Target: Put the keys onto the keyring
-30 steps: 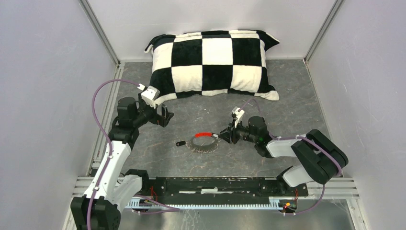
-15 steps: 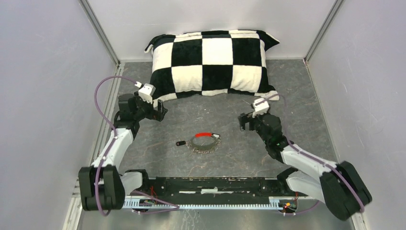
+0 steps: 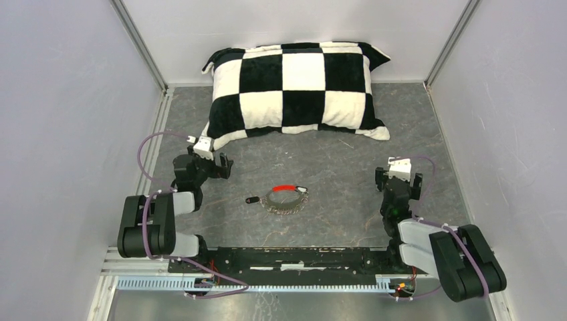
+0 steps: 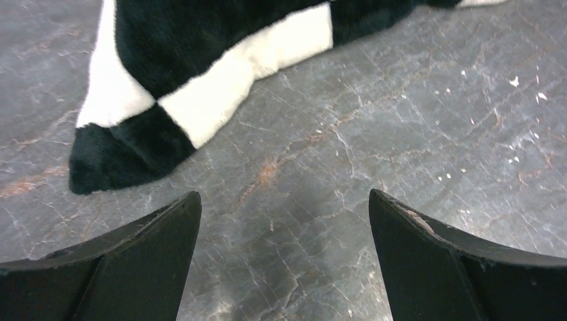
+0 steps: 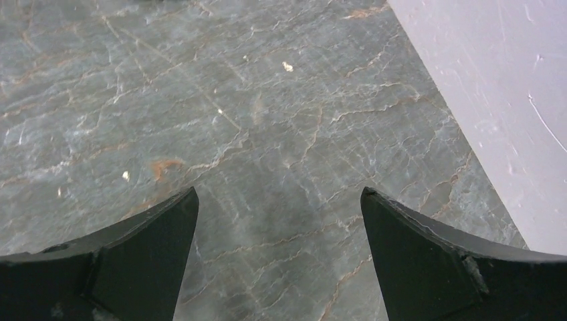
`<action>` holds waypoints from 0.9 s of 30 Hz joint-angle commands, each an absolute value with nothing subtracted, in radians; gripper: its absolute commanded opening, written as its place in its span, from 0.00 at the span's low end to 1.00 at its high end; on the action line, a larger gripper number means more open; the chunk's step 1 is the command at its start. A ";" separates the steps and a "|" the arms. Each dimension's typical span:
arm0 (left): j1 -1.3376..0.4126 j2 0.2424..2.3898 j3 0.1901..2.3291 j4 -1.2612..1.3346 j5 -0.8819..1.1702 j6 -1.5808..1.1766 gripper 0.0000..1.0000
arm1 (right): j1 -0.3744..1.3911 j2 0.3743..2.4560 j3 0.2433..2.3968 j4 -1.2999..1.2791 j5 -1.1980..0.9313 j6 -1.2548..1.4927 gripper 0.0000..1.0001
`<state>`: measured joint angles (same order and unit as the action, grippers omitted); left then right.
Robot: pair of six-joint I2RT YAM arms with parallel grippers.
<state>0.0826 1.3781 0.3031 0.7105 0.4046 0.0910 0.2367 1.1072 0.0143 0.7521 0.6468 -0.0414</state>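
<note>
Since both arms sit folded near the near edge of the table [image 3: 348, 160], the step in hand reads as standing off from the work. Doing it well means keeping both pincers clear while checking that the keys truly hang on the coil. The left pincer [image 3: 213, 162], by the left edge, points toward the checked pillow [image 3: 301, 80] with its fingers spread wide and nothing between them. To its right and slightly nearer lies a key [image 3: 252, 199], black head outward, its blade reaching the left side of the keyring [image 3: 286, 202]. The ring rests flat mid-table with its red sleeve [image 3: 287, 188] on the far side. From above, the ring is too small to tell whether that key is threaded, and I cannot pick out the second key. Should one be loose, pin the ring at the sleeve with one pincer and feed the key by its head with the other. The right pincer [image 3: 398, 176], toward the right edge, is likewise spread and empty, well apart from the ring on its left.
</note>
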 commanded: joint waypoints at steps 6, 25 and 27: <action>0.100 1.470 0.203 1.211 0.335 0.004 1.00 | 0.127 1.218 -0.018 1.129 0.503 -0.102 0.98; 0.065 1.539 0.212 1.246 0.221 -0.012 1.00 | 0.088 1.368 -0.072 1.373 0.299 -0.156 0.98; 0.065 1.541 0.212 1.251 0.221 -0.013 1.00 | 0.088 1.366 -0.077 1.376 0.297 -0.156 0.98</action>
<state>0.0704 1.5574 0.2142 1.2591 0.2523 -0.0036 0.0906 1.3697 0.0128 1.3102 0.3206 -0.1379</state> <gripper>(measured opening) 0.997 0.982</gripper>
